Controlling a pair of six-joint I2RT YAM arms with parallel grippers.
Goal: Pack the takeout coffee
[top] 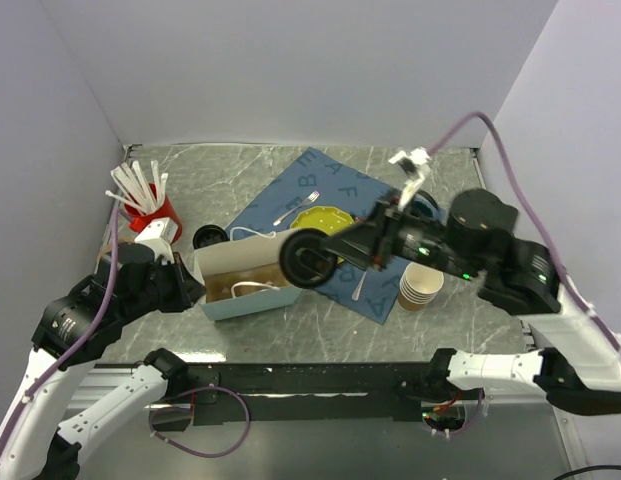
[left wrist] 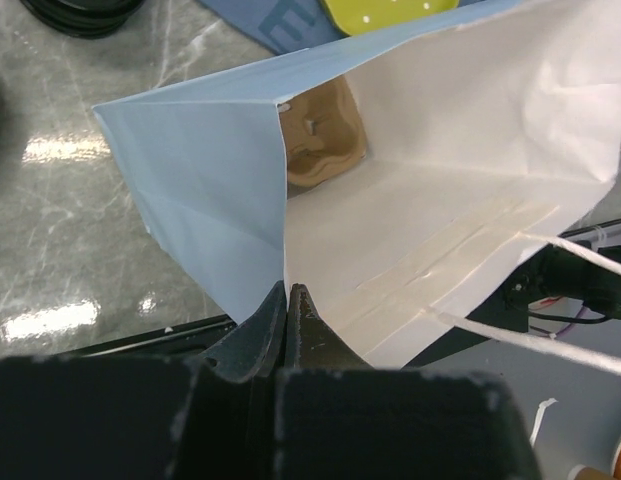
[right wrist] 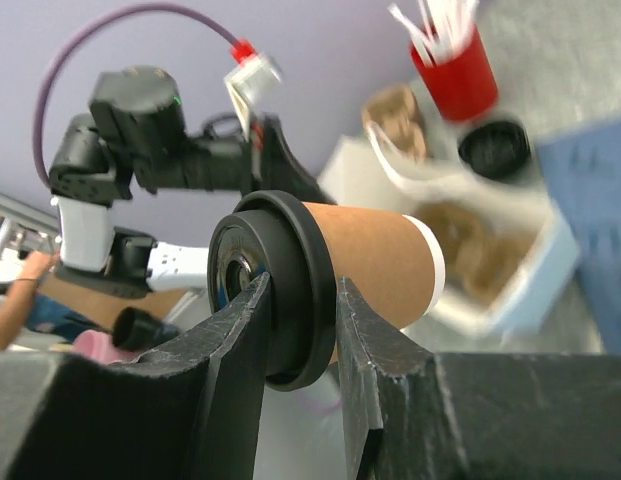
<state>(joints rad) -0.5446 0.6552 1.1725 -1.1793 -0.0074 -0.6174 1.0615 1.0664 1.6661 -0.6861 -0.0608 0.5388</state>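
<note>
The takeout coffee (top: 304,262), a tan paper cup (right wrist: 375,258) with a black lid, lies on its side in the air just right of the paper bag's mouth. My right gripper (top: 332,252) is shut on it, fingers clamped across the lid's rim (right wrist: 300,292). The light-blue paper bag (top: 242,303) stands open with white inside walls (left wrist: 450,190). A brown cardboard carrier (left wrist: 325,135) sits at its bottom. At the bag's left edge my left gripper (top: 182,284) is shut on the rim, pinching the paper between its tips (left wrist: 288,292).
A red cup of white straws (top: 150,208) stands at the far left with loose black lids (top: 210,237) beside it. A blue lettered mat (top: 325,180) carries a yellow plate (top: 320,218). A stack of lidless paper cups (top: 420,285) stands right of the mat.
</note>
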